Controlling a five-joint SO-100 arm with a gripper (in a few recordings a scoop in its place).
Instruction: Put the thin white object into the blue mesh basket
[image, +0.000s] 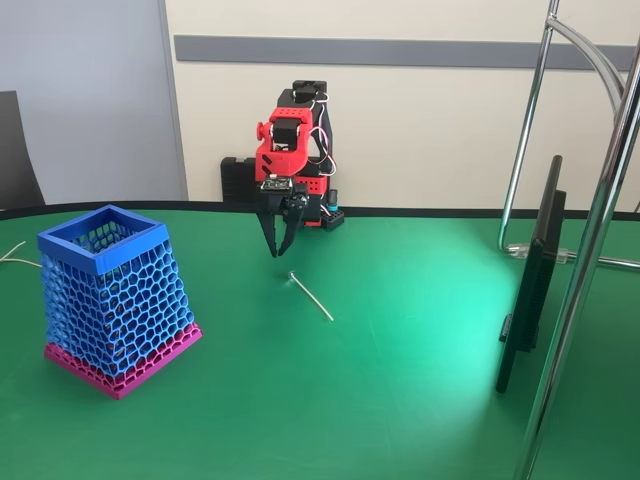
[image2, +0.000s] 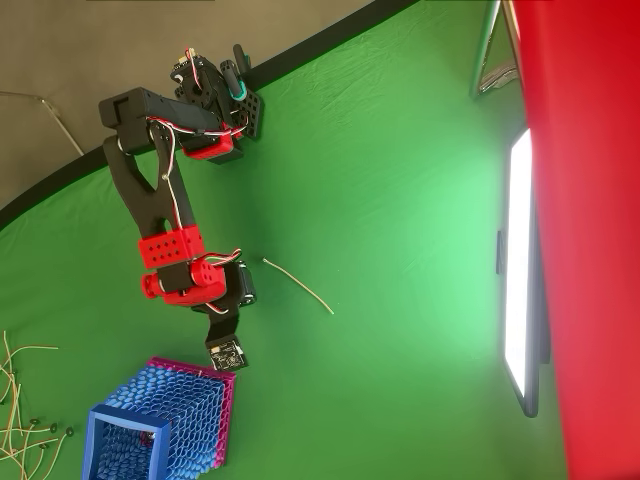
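The red and black arm is leaning out over the green table (image: 400, 380), and its gripper (image: 279, 245) is hanging with the dark fingers pointing down, tips well above the cloth. The jaws are looking nearly closed in the fixed view, the two points almost meeting, and nothing is sitting between them.

The thin white stick (image: 311, 297) is lying flat on the table, just right of and nearer than the fingertips, apart from them. Its small knob end is pointing toward the gripper, and the rest is running away to the near right. In the overhead view the stick (image2: 297, 285) is showing as a slim pale line just beside the arm's wrist.

The blue mesh basket (image: 62, 246) is standing upright on its magenta base at the near left of the fixed view, well apart from the stick. From overhead the basket (image2: 98, 440) is sitting low in the picture, close to the gripper's camera board.

A few loose pale sticks (image2: 20, 410) are lying on the cloth at the left.
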